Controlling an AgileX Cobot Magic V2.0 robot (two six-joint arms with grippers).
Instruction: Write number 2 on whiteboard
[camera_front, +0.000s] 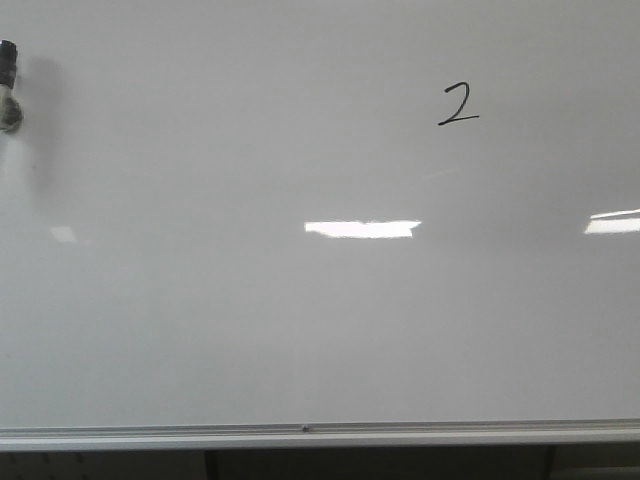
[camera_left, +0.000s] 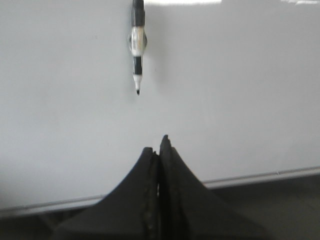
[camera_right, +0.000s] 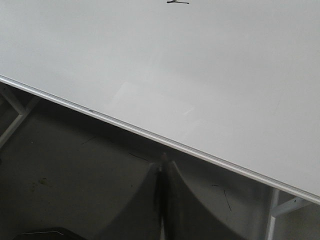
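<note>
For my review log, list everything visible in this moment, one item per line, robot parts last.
whiteboard: one, glossy white-grey, fills the front view
rail: one, silver, along the board's lower edge
number 2: one, black, upper right of the board
marker: one, black and white, uncapped, on the board at its far left edge
light glares: two bright, white, mid-board
left end effector: one, black, shut, empty
right end effector: one, black, shut, empty, below the rail
</note>
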